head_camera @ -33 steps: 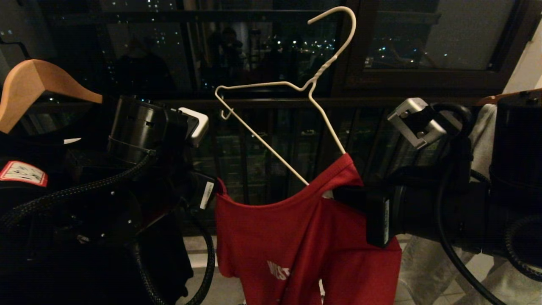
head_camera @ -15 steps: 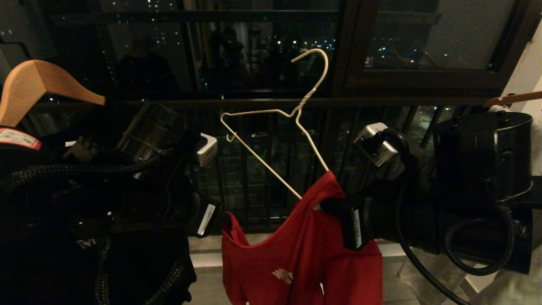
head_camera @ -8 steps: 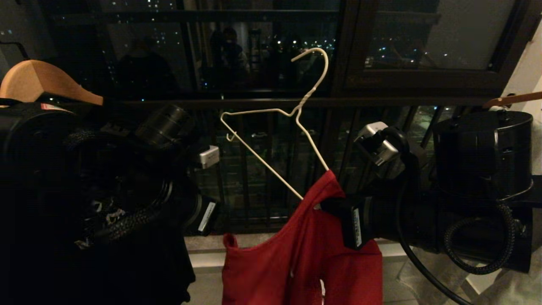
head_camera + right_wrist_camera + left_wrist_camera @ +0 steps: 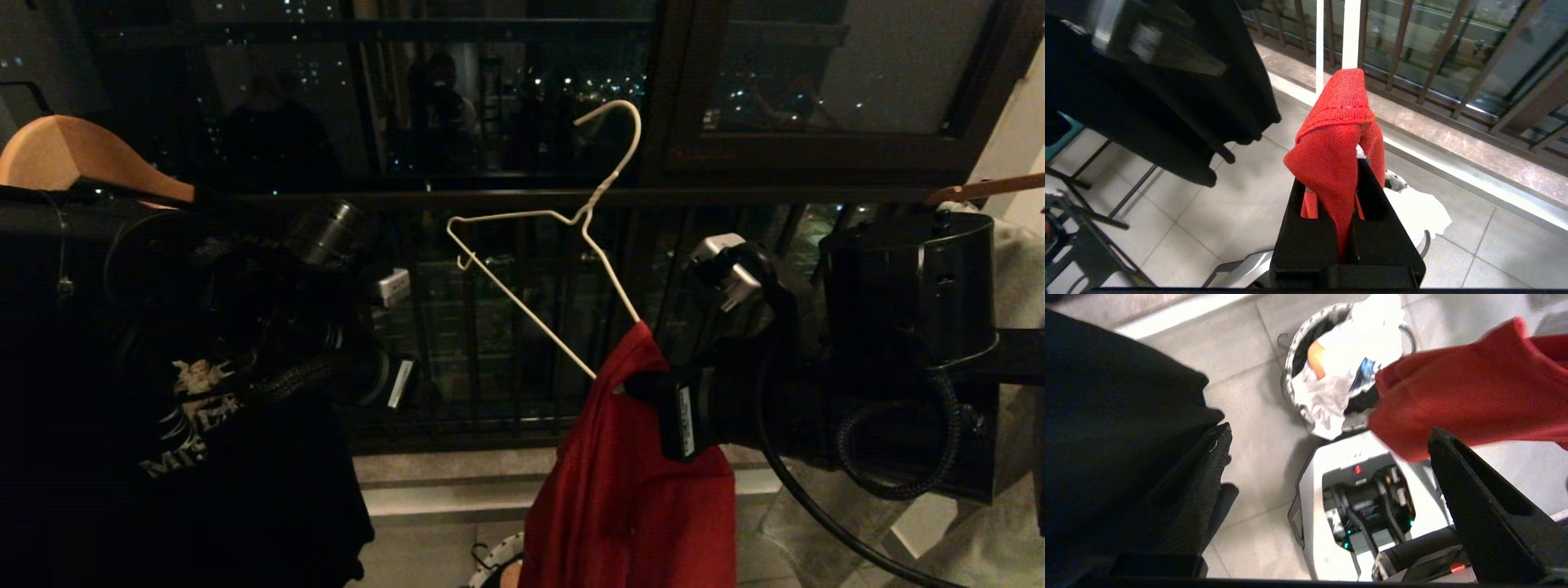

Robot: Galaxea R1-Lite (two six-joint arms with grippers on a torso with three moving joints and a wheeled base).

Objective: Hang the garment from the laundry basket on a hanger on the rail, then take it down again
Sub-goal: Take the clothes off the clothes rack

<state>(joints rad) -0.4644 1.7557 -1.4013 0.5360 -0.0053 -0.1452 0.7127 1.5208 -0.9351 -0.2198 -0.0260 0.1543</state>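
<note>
Left claw (image 4: 1331, 506) agape, right claw (image 4: 1349, 212) clamped

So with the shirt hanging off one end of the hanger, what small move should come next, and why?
Probably move the left gripper to the shirt's loose side, to pull it over the bare end. The right gripper's jaws are shut on the red T-shirt at the white wire hanger's covered end, the other end is bare, and the left gripper is open, holding nothing.

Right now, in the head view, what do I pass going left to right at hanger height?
Thick wooden hanger → black printed T-shirt → open left gripper → thin white wire hanger → red T-shirt → right gripper shut on the red shirt.
</note>
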